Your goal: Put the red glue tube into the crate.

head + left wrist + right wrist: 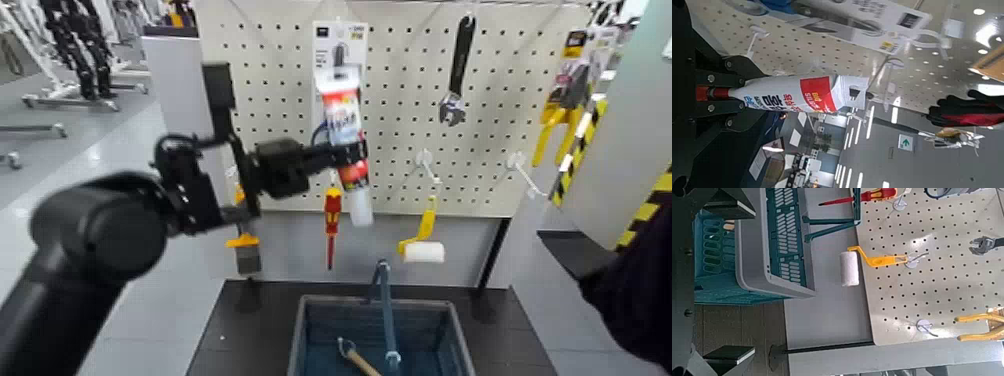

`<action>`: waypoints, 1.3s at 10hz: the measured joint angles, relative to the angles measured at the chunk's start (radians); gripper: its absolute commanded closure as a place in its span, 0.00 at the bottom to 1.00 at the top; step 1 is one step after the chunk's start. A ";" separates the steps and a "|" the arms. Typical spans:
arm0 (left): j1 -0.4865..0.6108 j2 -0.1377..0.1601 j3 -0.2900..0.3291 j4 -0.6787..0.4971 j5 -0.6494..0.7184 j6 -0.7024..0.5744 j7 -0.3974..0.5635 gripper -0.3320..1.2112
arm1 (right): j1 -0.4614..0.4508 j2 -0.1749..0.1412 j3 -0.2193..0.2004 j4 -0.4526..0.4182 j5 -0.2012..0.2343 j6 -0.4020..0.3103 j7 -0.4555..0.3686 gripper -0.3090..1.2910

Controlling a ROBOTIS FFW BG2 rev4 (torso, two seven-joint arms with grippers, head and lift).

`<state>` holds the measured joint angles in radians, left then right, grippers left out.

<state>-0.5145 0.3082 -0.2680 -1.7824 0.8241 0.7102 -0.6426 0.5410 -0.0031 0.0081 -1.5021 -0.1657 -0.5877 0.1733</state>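
The black jointed left arm (100,235) extends from the near left side toward the middle of the work area. Its end effector, the left gripper (350,153), is closed on the red-and-white printed glue tube (345,125), gripping it across the body. The tube is held nearly upright, slightly tilted, with its flat white crimped end uppermost and its pale cap below. It is above and apart from the crate (330,300), a rectangular plastic basket with a grey rim and blue-green slatted sides. The right gripper (746,280), a black end effector, is positioned beside the crate, its fingers wide apart and nothing between them. The crate rests on the black worktop (235,330), with its thin blue-grey swing handle (388,315) raised. A tool with a wooden handle (362,359) lies inside the crate. Behind the worktop stands a pale perforated pegboard (280,60). Mounted along its lower part are a flat brush (248,255), a red-and-yellow screwdriver (332,220) and a yellow-handled paint roller with a white sleeve (424,251). A black-handled adjustable wrench (456,85) hangs higher up, and yellow-handled pliers (560,130) hang toward the right. Beyond, at far left, wheeled white frames (75,98) stand on the grey floor (110,140).
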 measured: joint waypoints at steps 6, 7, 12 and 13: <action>0.125 -0.053 -0.012 0.165 -0.036 -0.005 -0.085 0.98 | -0.003 0.000 0.004 0.001 -0.005 -0.006 0.002 0.25; 0.135 -0.059 -0.009 0.188 -0.071 -0.004 -0.114 0.98 | -0.003 0.000 0.004 0.000 -0.006 -0.006 0.002 0.25; 0.154 -0.082 -0.017 0.273 -0.210 0.002 -0.191 0.98 | -0.002 0.000 0.006 0.001 -0.007 -0.007 0.002 0.25; 0.156 -0.096 -0.015 0.302 -0.249 -0.001 -0.219 0.98 | -0.002 0.000 0.007 0.001 -0.007 -0.008 0.002 0.25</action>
<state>-0.3583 0.2124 -0.2828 -1.4804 0.5755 0.7093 -0.8620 0.5392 -0.0031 0.0149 -1.5011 -0.1731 -0.5958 0.1748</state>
